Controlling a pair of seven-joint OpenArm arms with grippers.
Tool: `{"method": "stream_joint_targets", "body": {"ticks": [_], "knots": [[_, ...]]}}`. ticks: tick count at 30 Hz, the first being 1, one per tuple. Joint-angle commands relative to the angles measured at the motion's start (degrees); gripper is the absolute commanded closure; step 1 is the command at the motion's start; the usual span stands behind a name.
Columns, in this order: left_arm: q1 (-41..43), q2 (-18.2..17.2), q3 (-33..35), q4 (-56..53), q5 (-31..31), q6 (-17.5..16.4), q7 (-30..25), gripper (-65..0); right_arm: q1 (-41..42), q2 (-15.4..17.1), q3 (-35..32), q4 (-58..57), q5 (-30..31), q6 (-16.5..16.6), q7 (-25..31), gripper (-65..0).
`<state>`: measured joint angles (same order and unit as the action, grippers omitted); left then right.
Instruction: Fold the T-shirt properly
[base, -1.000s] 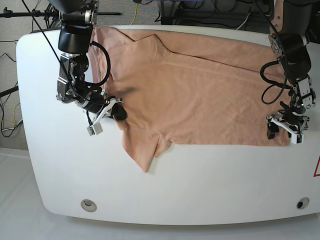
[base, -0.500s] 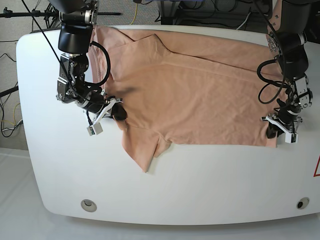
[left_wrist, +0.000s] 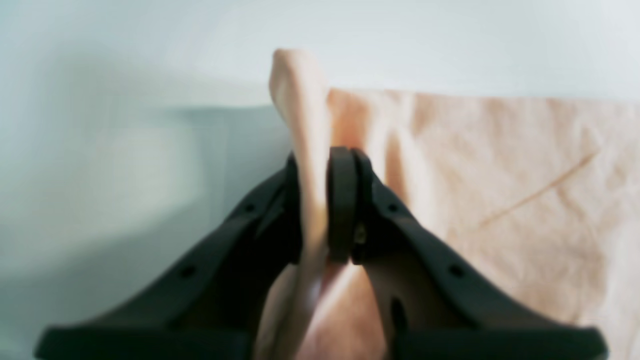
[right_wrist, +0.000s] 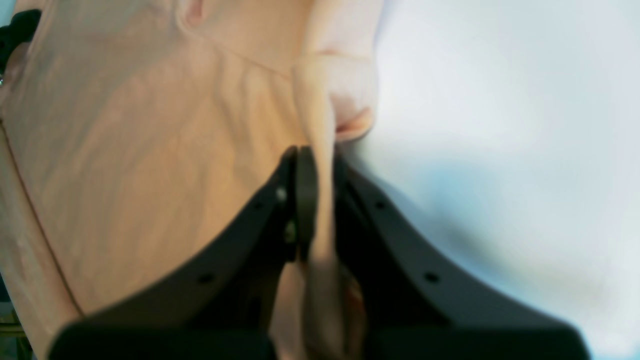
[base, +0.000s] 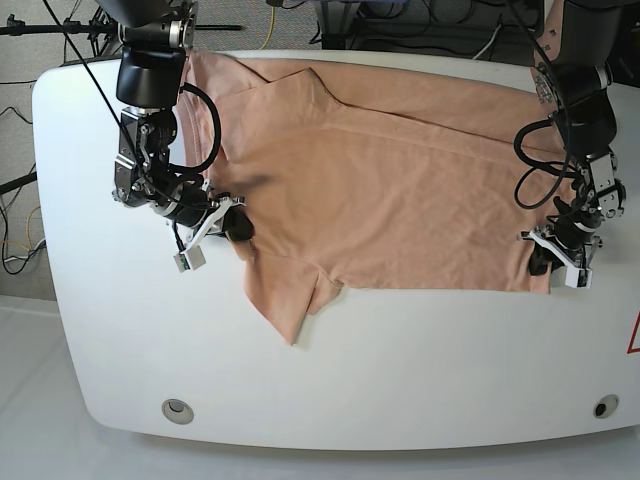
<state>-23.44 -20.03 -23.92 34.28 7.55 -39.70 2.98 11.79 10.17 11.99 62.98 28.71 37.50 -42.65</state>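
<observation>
The large peach-pink short-sleeved T-shirt (base: 390, 180) of thin, wrinkled cotton lies spread nearly flat across the far half of the rounded white table (base: 330, 370), its long axis running along the table's width. One sleeve pokes toward the table's near edge, left of the garment's middle, and a second fold of cloth lies along the table's far-left corner.

Taking the base view from left to right, the right gripper (base: 232, 222) comes first, at the shirt's left edge just above that near sleeve. Its black jaws are pressed together on a pinch of peach fabric, which the right wrist view shows standing up between the pads (right_wrist: 305, 200). Across the shirt's broad middle nothing is folded over, but the cloth lies in more than one layer, with shallow creases and a long layer edge across its far part.

At the shirt's right-hand near corner the left gripper (base: 556, 258) is likewise clamped tight, with a ridge of hem squeezed between its pads (left_wrist: 342, 205) and rising above them in the left wrist view.

As I judge it, the task is at its start. Both near-side grasps look secured, but no fold has been made; lifting that edge, carrying it over, and every later fold remain to be done.
</observation>
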Motion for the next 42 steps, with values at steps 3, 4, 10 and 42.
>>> {"method": "stream_joint_targets", "body": {"ticks": [3, 4, 10, 42], "knots": [[-1.1, -0.7, 0.0, 4.8, -0.7, -0.3, -0.8, -6.0, 2.4, 1.6, 0.2, 0.3, -1.8, -1.0, -1.5, 0.0], [-1.2, -0.7, 0.0, 5.1, -0.7, -0.3, -0.8, -6.0, 2.4, 1.7, 0.2, 0.3, -1.8, -1.0, -1.5, 0.0], [-1.7, -0.6, 0.0, 5.3, -0.7, -0.2, -0.1, -6.0, 4.8, 1.8, 0.2, 0.3, -1.7, -1.0, -1.5, 0.0], [-0.3, -1.0, -0.1, 5.4, -0.7, -0.2, 3.5, -6.1, 5.0, 1.7, 5.9, 0.7, -1.7, -1.1, -2.7, 0.0]]}}
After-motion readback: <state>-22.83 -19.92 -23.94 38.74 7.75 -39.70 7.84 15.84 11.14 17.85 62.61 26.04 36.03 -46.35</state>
